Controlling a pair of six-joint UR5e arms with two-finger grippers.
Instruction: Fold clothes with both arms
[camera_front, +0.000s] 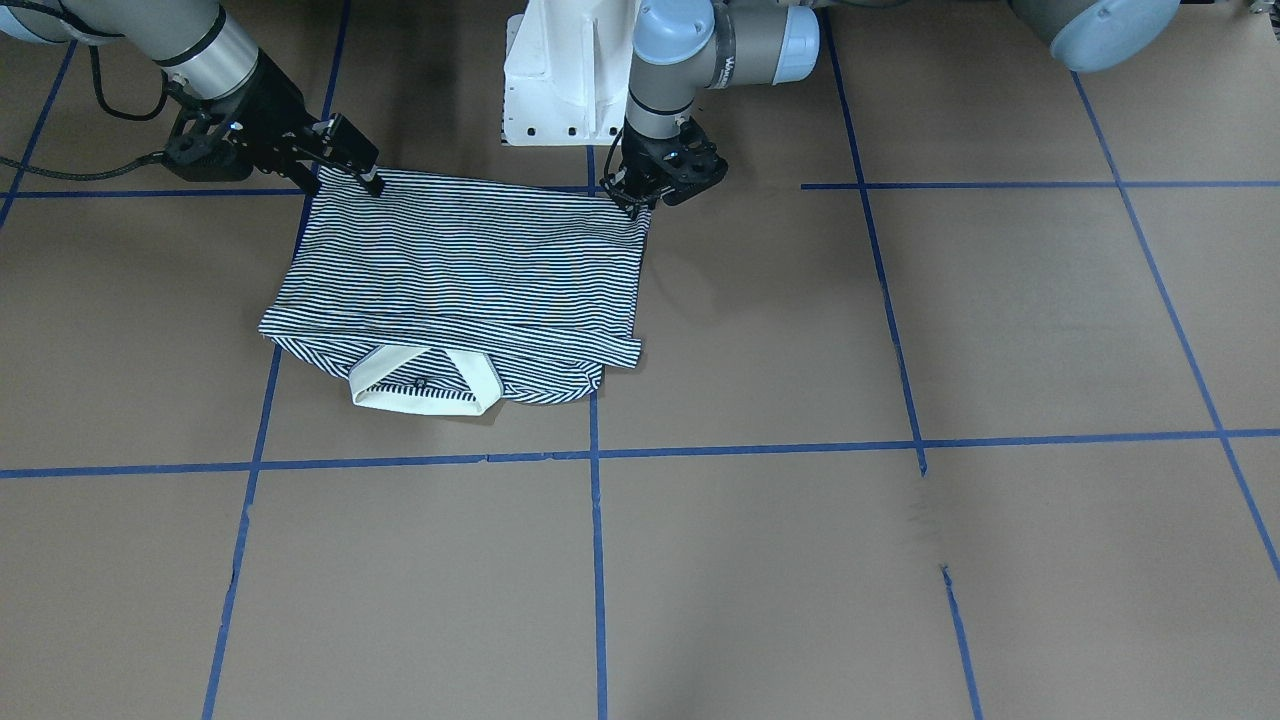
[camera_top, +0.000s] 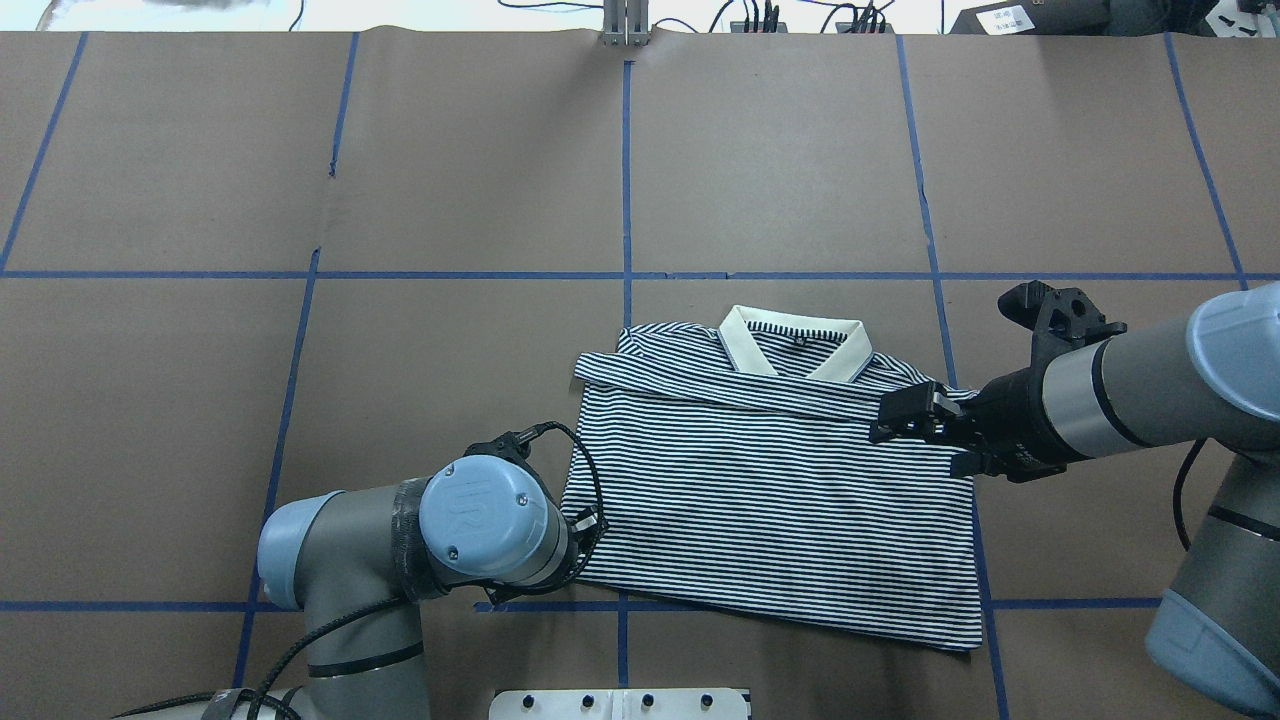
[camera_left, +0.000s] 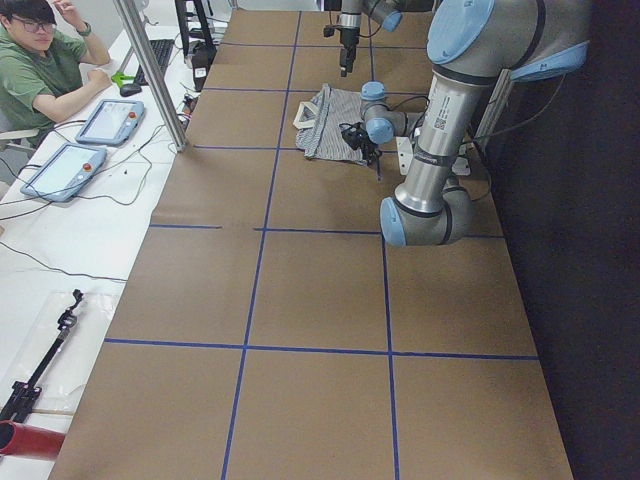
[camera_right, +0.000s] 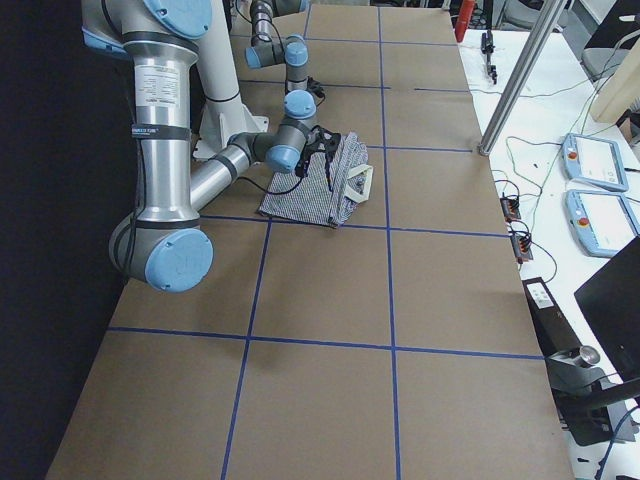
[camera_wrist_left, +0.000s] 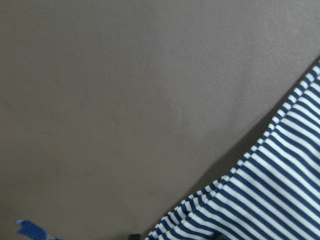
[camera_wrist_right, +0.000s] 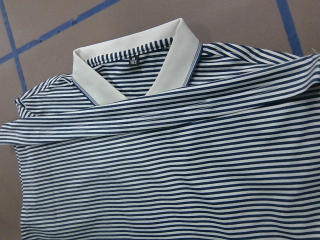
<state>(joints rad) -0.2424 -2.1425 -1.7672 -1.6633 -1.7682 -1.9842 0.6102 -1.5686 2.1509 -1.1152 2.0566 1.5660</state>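
The striped polo shirt (camera_top: 770, 490) lies flat near the robot, its cream collar (camera_top: 795, 345) on the far side. Its lower part is doubled up, so a hem band (camera_wrist_right: 165, 107) runs just under the collar. My left gripper (camera_front: 632, 203) is down at the shirt's near-left corner, fingers partly open, and is closing on that corner. The left wrist view shows the striped edge (camera_wrist_left: 260, 190) with a shadow under it. My right gripper (camera_top: 925, 435) hangs open above the shirt's right side, clear of the cloth. The right wrist view shows no fingers.
Brown paper with blue tape lines (camera_top: 626, 200) covers the table. The white robot base (camera_front: 565, 75) stands on the shirt's near side. A person (camera_left: 40, 60) sits at the side bench with tablets (camera_left: 60, 170) and cables.
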